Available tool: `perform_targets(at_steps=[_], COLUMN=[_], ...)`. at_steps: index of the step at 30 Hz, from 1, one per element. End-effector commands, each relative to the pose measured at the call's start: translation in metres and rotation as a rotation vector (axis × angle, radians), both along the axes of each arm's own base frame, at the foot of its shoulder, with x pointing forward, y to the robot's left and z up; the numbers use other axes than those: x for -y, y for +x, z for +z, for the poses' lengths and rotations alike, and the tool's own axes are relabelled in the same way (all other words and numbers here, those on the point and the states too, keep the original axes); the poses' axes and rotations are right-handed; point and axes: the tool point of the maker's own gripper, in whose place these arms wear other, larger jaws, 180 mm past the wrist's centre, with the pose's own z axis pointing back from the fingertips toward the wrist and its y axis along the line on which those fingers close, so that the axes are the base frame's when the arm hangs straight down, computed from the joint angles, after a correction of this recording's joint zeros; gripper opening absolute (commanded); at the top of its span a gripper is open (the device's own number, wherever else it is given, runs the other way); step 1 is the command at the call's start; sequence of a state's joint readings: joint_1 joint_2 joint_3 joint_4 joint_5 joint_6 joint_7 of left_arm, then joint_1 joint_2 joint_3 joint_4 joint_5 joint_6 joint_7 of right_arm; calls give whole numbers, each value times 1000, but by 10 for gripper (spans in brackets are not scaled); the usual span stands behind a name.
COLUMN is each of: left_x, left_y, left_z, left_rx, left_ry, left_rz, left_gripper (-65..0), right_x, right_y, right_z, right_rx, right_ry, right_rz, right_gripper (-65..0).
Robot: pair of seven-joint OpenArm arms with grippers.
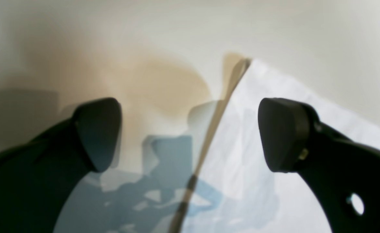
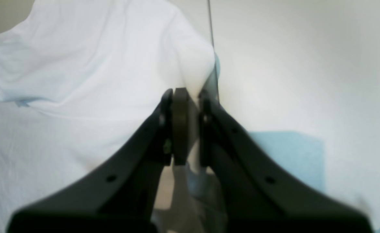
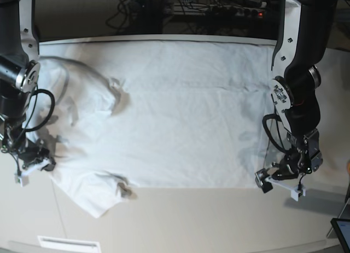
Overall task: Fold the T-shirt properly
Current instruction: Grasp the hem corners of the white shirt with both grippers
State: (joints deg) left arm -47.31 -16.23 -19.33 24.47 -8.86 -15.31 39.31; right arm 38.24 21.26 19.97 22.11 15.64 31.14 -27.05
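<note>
The white T-shirt lies spread wide across the off-white table, its sleeves bunched at the left. In the base view my right gripper sits at the shirt's left edge. The right wrist view shows the right gripper shut on a pinched peak of the T-shirt. At the shirt's right front corner my left gripper hovers low. In the left wrist view the left gripper is open wide, straddling the edge of the T-shirt with nothing between its fingers.
Cables and equipment run along the table's far edge. A dark tablet corner shows at the front right. A white strip lies near the front left edge. A bare band of table runs in front of the shirt.
</note>
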Motion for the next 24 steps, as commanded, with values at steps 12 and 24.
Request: perform_targets(at_steps=[12,24], left_x=[30,20], left_y=[23,15], left_z=[13,1], left_rx=[16,1], left_ry=[122,122], left_rz=[-151,-128], left_gripper=[0,0], right_x=[14,13], right_y=[17,17], right_z=[27,27], right_rx=[74,71], right_ry=[-18,-26], right_rz=[-16,-6], right_gripper=[-643,-644])
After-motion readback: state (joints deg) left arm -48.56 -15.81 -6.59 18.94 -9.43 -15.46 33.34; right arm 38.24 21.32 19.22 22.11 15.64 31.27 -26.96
